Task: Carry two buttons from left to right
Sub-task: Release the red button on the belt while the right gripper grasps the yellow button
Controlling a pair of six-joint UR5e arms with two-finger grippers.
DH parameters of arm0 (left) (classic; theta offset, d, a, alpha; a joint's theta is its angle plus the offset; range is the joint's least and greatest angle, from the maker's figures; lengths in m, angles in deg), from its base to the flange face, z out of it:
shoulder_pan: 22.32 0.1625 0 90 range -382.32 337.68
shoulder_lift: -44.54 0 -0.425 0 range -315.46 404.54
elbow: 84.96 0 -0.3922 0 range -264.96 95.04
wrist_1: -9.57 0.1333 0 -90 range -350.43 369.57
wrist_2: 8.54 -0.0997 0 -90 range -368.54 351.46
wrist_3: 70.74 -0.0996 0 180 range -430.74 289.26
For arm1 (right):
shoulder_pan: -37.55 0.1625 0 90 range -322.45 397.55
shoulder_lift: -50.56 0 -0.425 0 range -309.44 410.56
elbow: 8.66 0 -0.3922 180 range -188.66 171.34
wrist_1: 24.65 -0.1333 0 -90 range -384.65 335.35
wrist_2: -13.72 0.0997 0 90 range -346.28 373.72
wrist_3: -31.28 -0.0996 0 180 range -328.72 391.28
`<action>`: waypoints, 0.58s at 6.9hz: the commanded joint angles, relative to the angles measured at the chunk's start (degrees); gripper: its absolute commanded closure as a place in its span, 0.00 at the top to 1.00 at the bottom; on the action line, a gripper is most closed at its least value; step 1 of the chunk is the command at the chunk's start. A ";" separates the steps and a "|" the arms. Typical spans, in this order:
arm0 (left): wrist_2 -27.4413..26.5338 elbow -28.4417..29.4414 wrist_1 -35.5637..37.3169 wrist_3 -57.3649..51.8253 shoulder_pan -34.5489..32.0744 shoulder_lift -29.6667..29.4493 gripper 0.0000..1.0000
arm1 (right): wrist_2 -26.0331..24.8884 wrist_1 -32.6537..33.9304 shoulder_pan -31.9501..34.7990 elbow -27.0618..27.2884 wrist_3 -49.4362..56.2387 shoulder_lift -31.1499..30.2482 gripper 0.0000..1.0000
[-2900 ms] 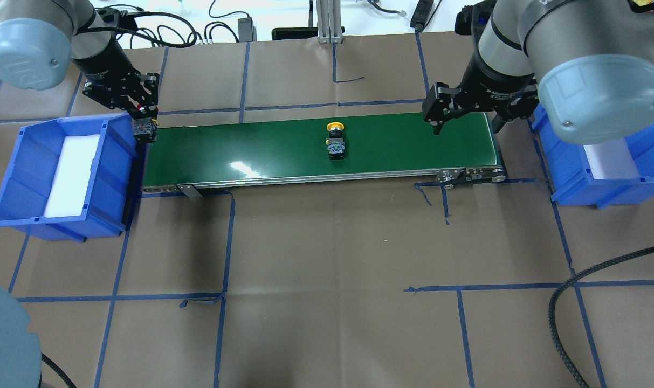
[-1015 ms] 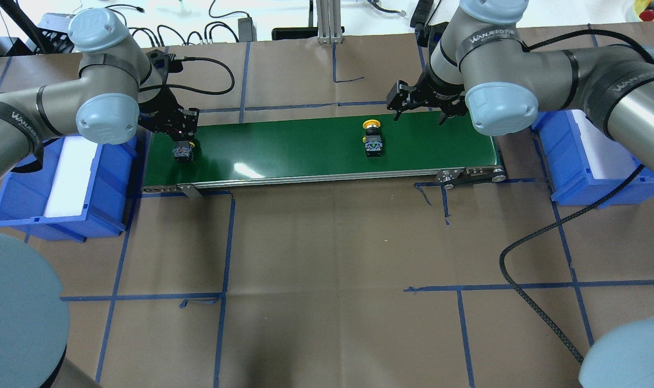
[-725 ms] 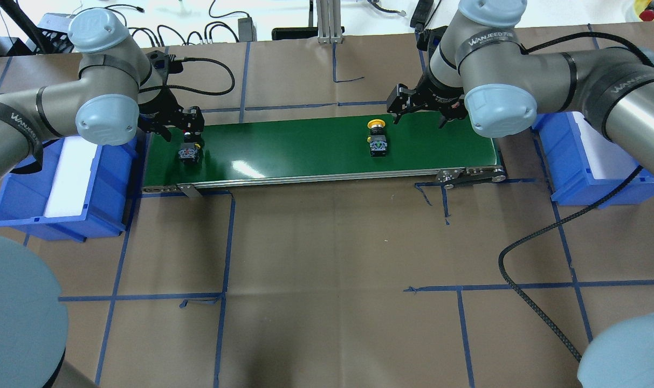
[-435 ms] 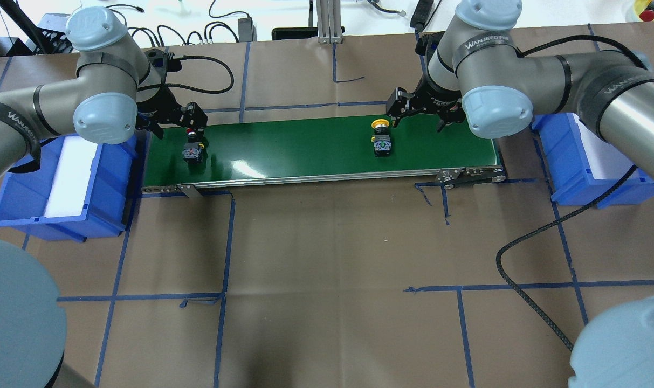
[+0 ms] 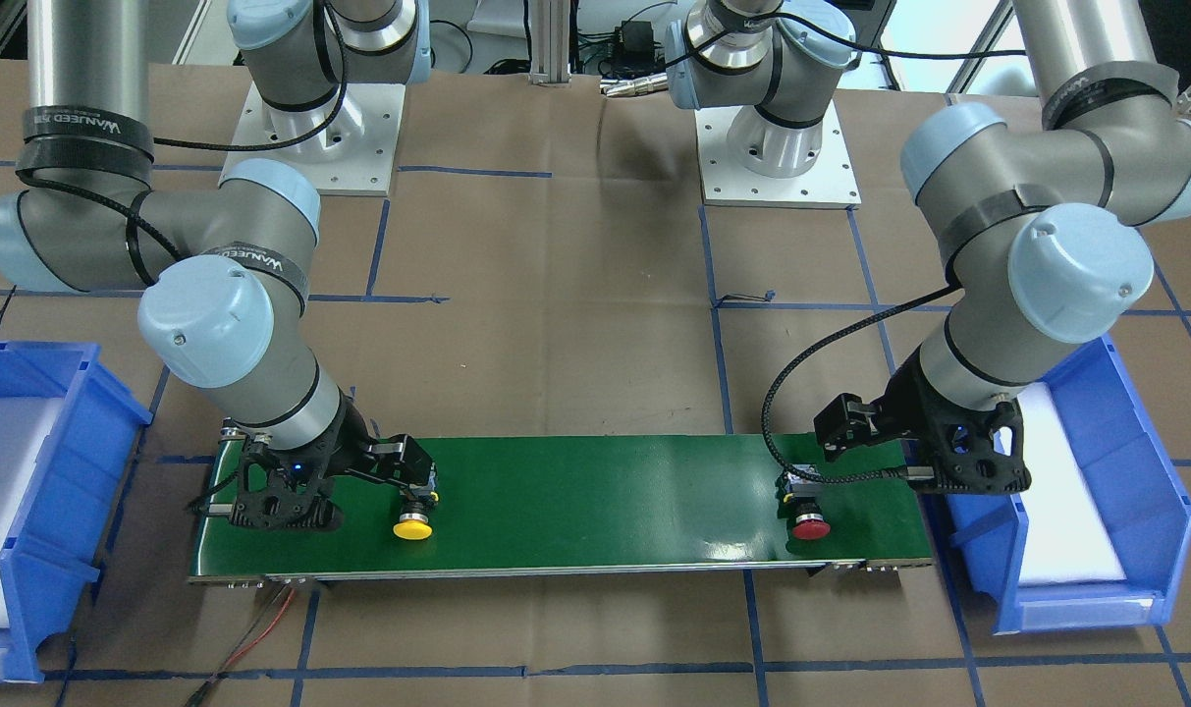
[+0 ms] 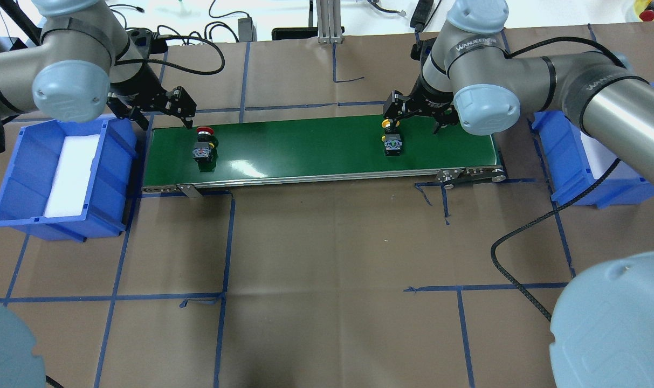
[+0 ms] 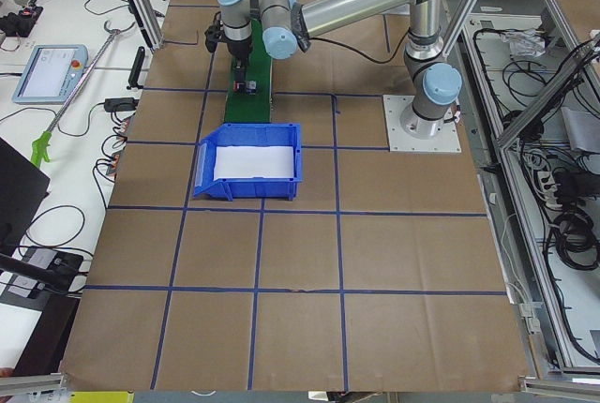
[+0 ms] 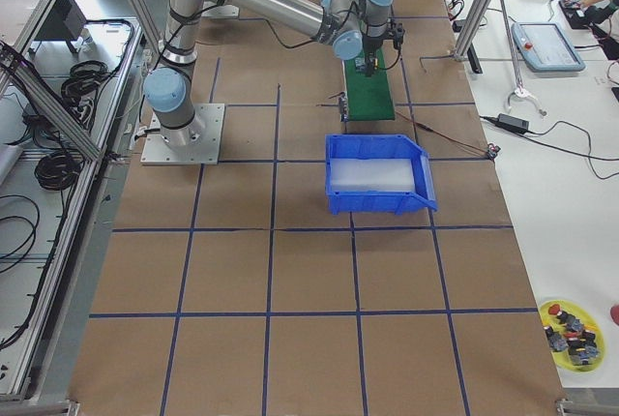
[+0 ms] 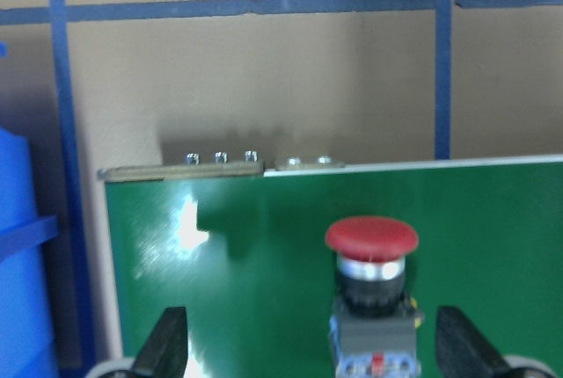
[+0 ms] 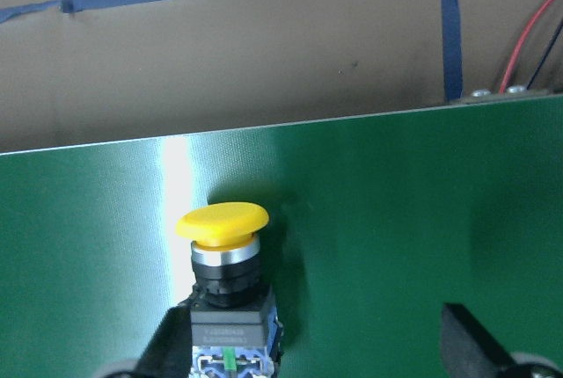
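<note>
Overhead, your red button (image 6: 203,148) lies on the green belt (image 6: 305,145) at frame left, clear of the spread left gripper (image 6: 165,122), presumably for conveying; right of centre, the spread right gripper (image 6: 414,121) brackets the yellow button (image 6: 392,143), likely for pickup.

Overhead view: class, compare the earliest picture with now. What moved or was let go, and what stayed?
The left gripper let go of the red button, now free on the belt, and drew back open. The yellow button rode rightward along the belt; the open right gripper shifted left to meet it, not yet closed on it. The blue bins stayed put.
</note>
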 commanded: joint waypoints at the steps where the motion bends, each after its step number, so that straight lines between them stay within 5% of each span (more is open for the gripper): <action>1: -0.28 2.29 -9.34 4.13 -2.29 5.11 1.00 | -0.09 -0.01 0.01 0.09 0.08 0.16 1.00; 4: -0.63 0.10 -13.23 8.37 -6.26 12.23 1.00 | -4.63 0.08 0.10 0.80 0.17 1.83 1.00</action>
